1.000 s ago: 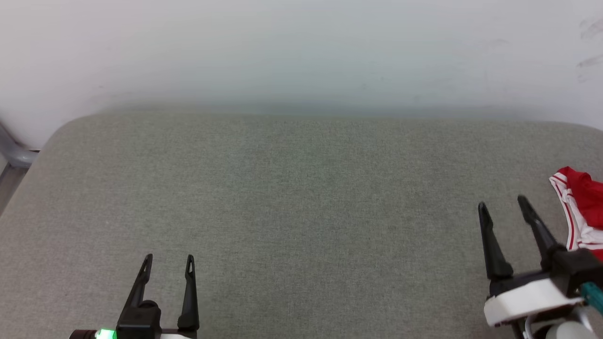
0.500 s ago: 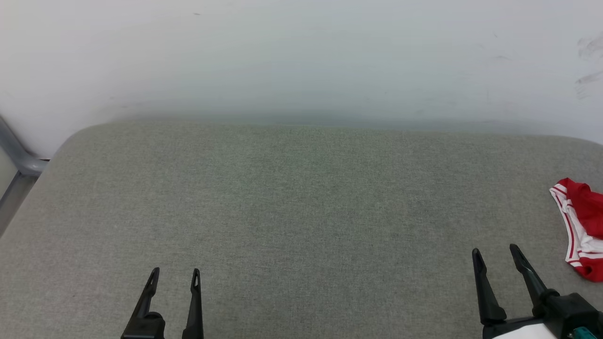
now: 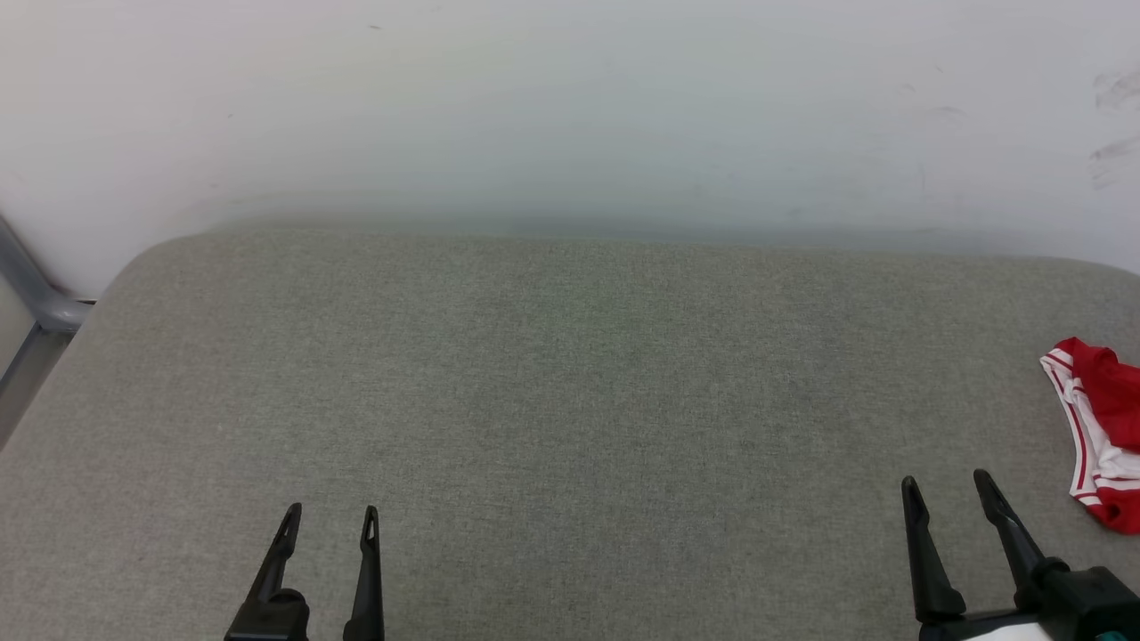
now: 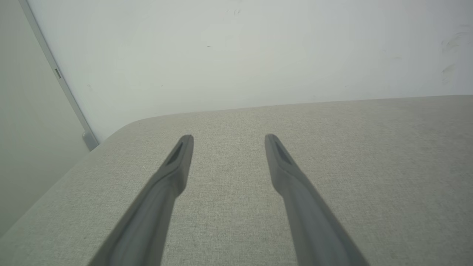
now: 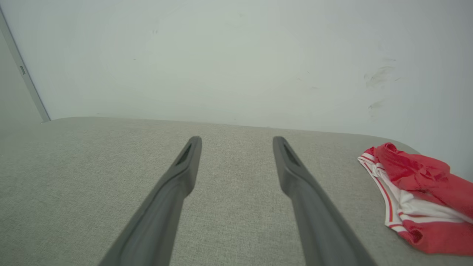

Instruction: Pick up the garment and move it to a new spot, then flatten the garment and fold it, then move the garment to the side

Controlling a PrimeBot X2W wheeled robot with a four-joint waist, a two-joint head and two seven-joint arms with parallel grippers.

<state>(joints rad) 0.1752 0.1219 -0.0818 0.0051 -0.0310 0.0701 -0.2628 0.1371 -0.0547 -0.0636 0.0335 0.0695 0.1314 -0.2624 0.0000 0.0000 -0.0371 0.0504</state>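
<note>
Two spread: left pincer [image 3: 332, 510], right pincer [image 3: 945, 478]; garment [image 3: 1103, 401] bunched.

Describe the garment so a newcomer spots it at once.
Find the grey fabric surface against the pale wall. Near its right edge, right of the open right gripper, lies the garment, bunched up. Red cloth with white striped trim sets it apart.

Garment [image 3: 1100, 427] bunched, cut off by right edge; lettering hidden.
</note>
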